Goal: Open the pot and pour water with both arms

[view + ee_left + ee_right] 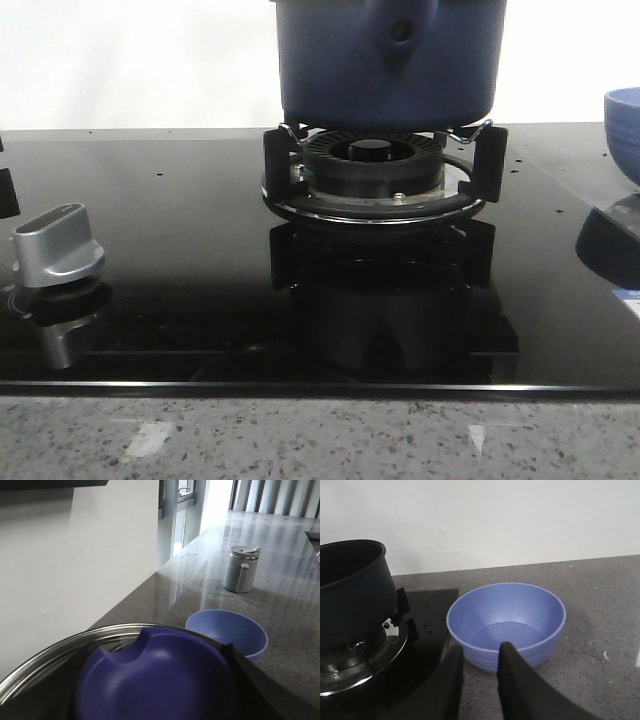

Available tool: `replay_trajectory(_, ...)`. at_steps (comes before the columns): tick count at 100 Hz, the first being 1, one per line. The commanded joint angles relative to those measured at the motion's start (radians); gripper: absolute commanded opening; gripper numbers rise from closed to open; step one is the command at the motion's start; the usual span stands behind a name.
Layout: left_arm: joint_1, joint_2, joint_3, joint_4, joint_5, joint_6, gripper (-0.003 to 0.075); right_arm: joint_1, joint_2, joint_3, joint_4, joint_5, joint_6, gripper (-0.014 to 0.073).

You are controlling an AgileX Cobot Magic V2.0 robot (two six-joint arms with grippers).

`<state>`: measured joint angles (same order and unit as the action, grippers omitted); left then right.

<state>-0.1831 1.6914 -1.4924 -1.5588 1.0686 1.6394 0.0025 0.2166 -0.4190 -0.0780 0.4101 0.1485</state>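
So from my front cam the pot (388, 62) is parked right on the burner (375, 165) at 12 o'clock on the black glass cooktop (180, 290). It's a big matte dark-blue thing, round with straight sides, and its tapering handle lug with the little round hole points straight at me. In the right wrist cam its top is open and the inside just reads as dark.

The lighter blue bowl (506, 624) sits on the grey counter (600, 630) just off the cooktop's edge, around 3 o'clock from the pot.

Right gripper (480, 672): fingers slightly parted, nothing between them, hanging near the bowl's rim.

The left wrist cam is mostly filled by a glass lid (60, 655) with a blue knob (155, 680) pressed up against the lens. I honestly can't tell what the left fingers are doing. Behind it there's a grey lidded jug (242, 569) further out on the counter.

The silver stove knob (58, 245) sits at 9 o'clock.
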Motion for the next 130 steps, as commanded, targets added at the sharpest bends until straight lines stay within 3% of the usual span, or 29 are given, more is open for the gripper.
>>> replay_trajectory(1, 0.031, -0.055, -0.038, -0.069, 0.078, -0.05, 0.032, 0.001, 0.02, -0.033, -0.005, -0.073, -0.007, 0.0153)
replay_trajectory(12, 0.058, -0.055, -0.038, -0.067, 0.125, -0.054, 0.032, 0.001, 0.02, -0.033, -0.005, -0.073, -0.007, 0.0153)
replay_trajectory(80, 0.069, -0.055, -0.038, -0.067, 0.127, -0.054, 0.0314, 0.001, 0.02, -0.033, 0.023, -0.054, -0.007, 0.0153)
replay_trajectory(106, 0.069, -0.055, -0.038, -0.067, 0.127, -0.054, 0.0314, 0.001, 0.136, -0.106, 0.115, 0.119, 0.036, 0.0153)
replay_trajectory(130, 0.069, -0.055, -0.038, -0.067, 0.127, -0.054, 0.0314, 0.001, 0.457, -0.479, 0.07, 0.444, 0.049, 0.0153)
